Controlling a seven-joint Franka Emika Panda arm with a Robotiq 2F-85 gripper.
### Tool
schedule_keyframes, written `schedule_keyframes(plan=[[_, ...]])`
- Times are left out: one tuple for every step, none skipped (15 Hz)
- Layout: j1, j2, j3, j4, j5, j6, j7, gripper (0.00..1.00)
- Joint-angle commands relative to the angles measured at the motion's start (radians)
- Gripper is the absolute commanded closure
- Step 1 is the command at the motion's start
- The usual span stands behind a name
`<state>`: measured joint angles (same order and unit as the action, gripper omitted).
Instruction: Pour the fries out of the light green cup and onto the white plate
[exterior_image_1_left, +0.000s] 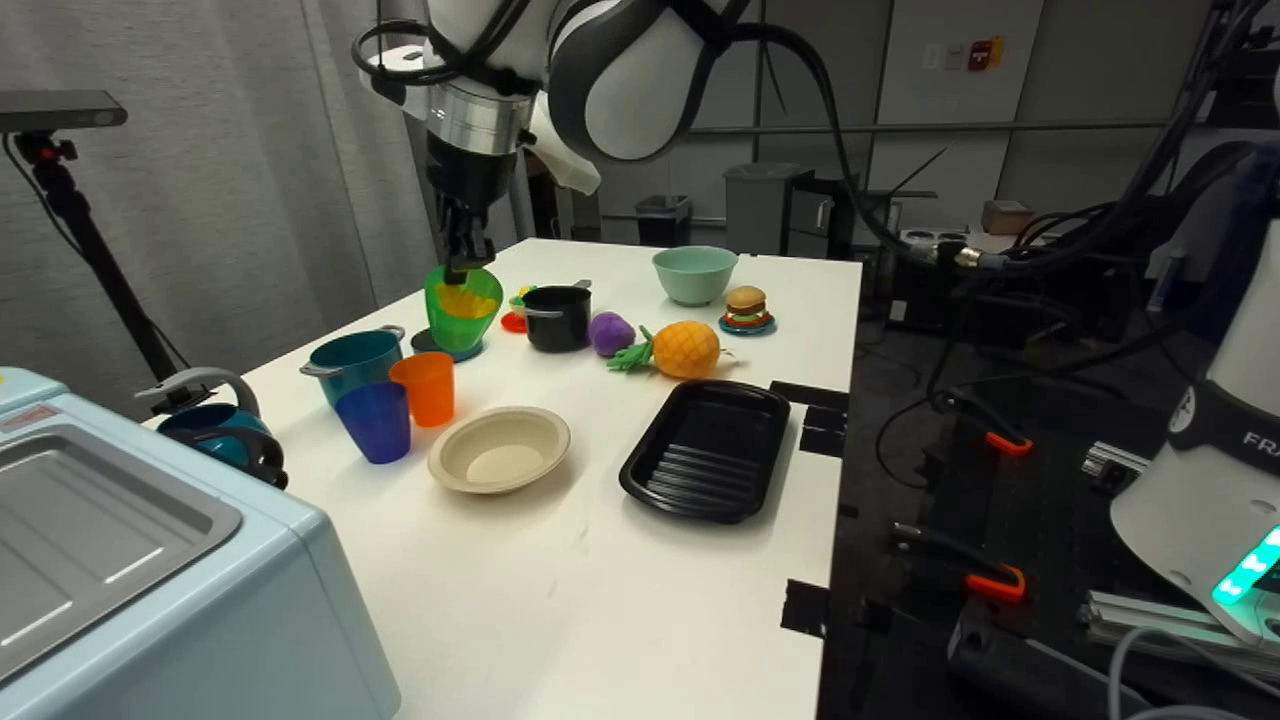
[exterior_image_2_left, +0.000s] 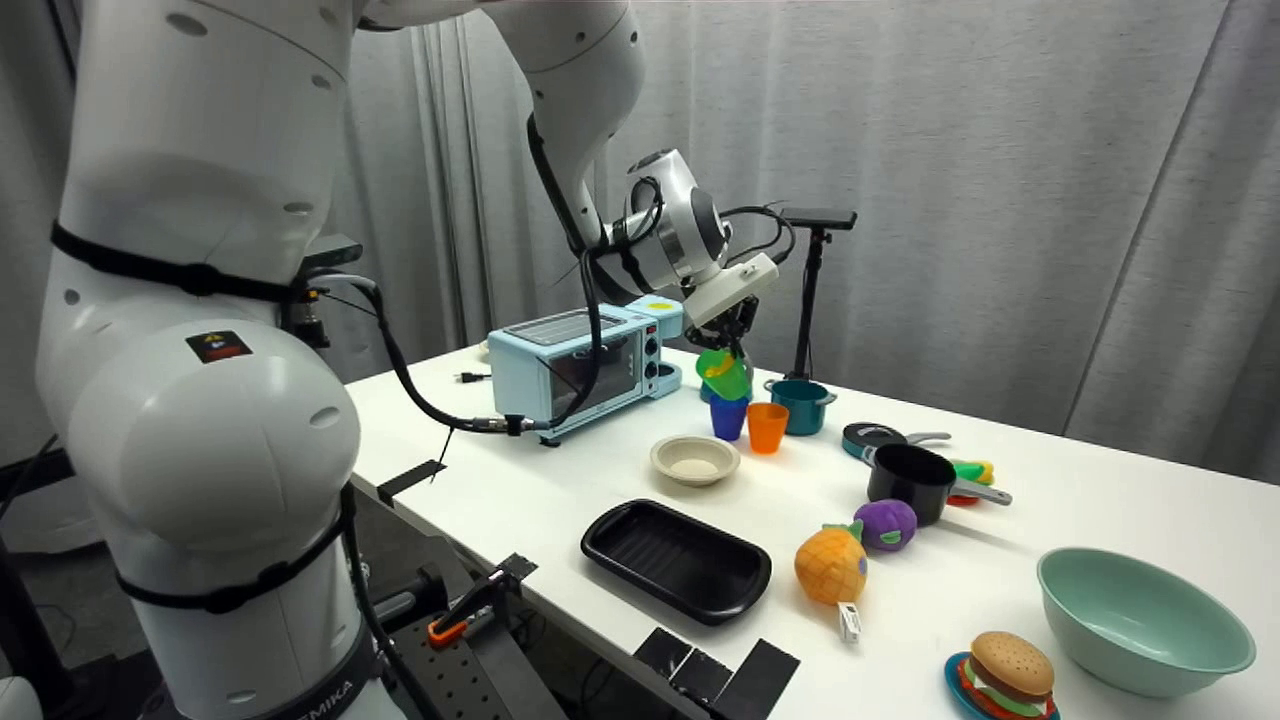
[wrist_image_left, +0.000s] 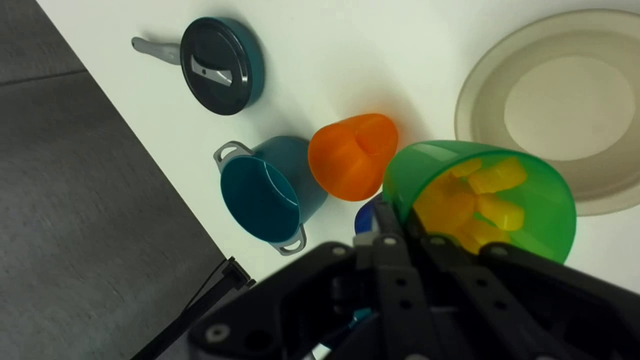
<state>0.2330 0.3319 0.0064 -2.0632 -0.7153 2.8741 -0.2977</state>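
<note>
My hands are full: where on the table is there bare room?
Bare table shows between the toaster oven, white plate and black tray, and between the black saucepan and mint bowl. Crowded: blue cup, orange cup and teal pot stand close together, the gripper holding the light green cup nearby.

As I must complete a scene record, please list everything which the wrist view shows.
Small plastic cup: one, light green, tilted, right half
Stick-shaped fries: several, yellow-orange, inside cup
Shallow round plate: one, cream-white, right edge
Lidded pan: one, teal and black, upper left
Two-handled pot: one, teal, left half
Plastic tumbler: one, orange, between pot and cup
Second tumbler: one, blue, beside orange tumbler, mostly hidden
Unclear object: one, teal, bottom, mostly hidden
Slim stand: one, black, lower left
Fabric curtain: one, grey, far left
Table: one, white, underneath
Gripper: one, black, holding cup
</note>
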Motion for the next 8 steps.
schedule_keyframes(plan=[[0.074, 0.026, -0.068, 0.06, -0.136, -0.023, 0.102, 0.99], [0.086, 0.024, -0.077, 0.058, -0.159, -0.025, 0.121, 0.99], [0.096, 0.013, -0.084, 0.047, -0.18, -0.03, 0.138, 0.99], [0.092, -0.006, -0.09, 0.025, -0.197, -0.023, 0.141, 0.99], [0.091, -0.015, -0.09, 0.012, -0.208, -0.016, 0.144, 0.99], [0.098, -0.018, -0.098, 0.008, -0.236, -0.016, 0.156, 0.99], [0.101, -0.019, -0.1, 0.006, -0.256, -0.017, 0.162, 0.99], [0.115, -0.019, -0.116, 0.011, -0.306, -0.023, 0.188, 0.99]])
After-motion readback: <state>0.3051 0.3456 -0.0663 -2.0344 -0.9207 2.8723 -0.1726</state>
